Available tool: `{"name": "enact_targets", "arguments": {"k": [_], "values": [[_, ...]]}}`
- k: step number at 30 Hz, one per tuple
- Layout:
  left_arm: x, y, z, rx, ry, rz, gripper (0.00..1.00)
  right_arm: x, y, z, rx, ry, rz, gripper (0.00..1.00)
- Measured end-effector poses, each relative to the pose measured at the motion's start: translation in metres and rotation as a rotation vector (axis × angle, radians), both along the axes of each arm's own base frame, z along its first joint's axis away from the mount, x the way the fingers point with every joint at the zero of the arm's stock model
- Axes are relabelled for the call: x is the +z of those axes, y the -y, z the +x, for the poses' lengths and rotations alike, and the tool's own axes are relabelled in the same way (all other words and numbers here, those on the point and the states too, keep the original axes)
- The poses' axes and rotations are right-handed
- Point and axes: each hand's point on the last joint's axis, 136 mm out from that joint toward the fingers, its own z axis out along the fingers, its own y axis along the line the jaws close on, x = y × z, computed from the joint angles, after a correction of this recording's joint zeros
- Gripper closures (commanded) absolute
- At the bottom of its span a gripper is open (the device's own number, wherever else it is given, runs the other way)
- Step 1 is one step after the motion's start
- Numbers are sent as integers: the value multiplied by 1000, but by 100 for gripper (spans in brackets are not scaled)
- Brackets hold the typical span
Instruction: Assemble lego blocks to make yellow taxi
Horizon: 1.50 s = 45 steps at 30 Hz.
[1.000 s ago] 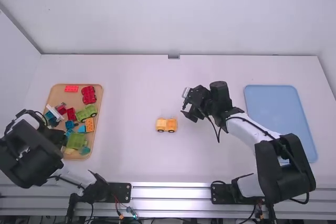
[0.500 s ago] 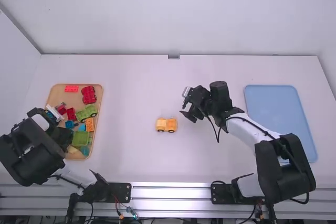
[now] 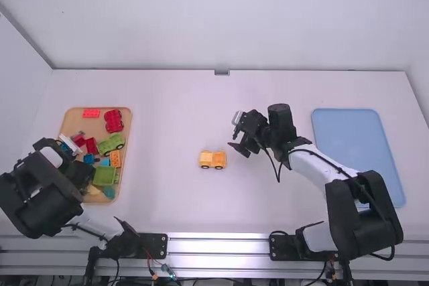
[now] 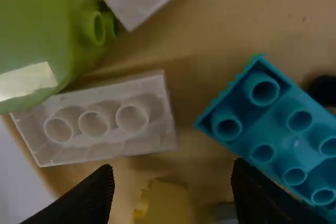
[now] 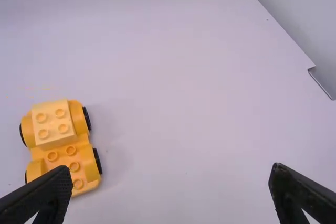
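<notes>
Your left gripper (image 3: 82,175) is sitting slightly farther right over the tray (image 3: 74,123) than a second ago, and the green block (image 3: 105,176) is lying farther right too. Your left fingers are standing apart, gripping nothing. Your right gripper (image 3: 233,131) is hanging near the yellow car (image 3: 212,159), spread wide and empty; the car is resting on the table (image 3: 167,112).

The white tabletop (image 3: 174,112) holds a tan tray (image 3: 75,124) at left, a yellow toy car (image 3: 208,159) mid-table, a blue tray (image 3: 355,145) at right.
</notes>
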Motion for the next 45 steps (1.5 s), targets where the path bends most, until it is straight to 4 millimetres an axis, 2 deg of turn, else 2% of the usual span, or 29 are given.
{"name": "enact_targets", "arguments": {"k": [4,10,14,18,31,37,40,45], "values": [[-3,18,2,-60,28,-77,51,0,0,0,1,-1,1,1],[-3,23,5,-77,50,-100,52,0,-1,-1,2,-2,3,1],[-1,29,3,-71,42,-131,60,0,-1,0,-1,-6,6,1],[2,32,6,-83,57,-157,61,0,0,0,-8,-13,10,1],[4,36,5,-84,56,-178,55,2,-4,-4,11,-22,28,1],[4,39,8,-96,55,-178,54,2,-12,-9,36,-23,29,1],[9,42,14,-122,68,-161,53,2,-14,-10,42,-23,29,1],[30,46,23,-144,121,-104,46,2,-14,-10,41,-23,30,1]]}}
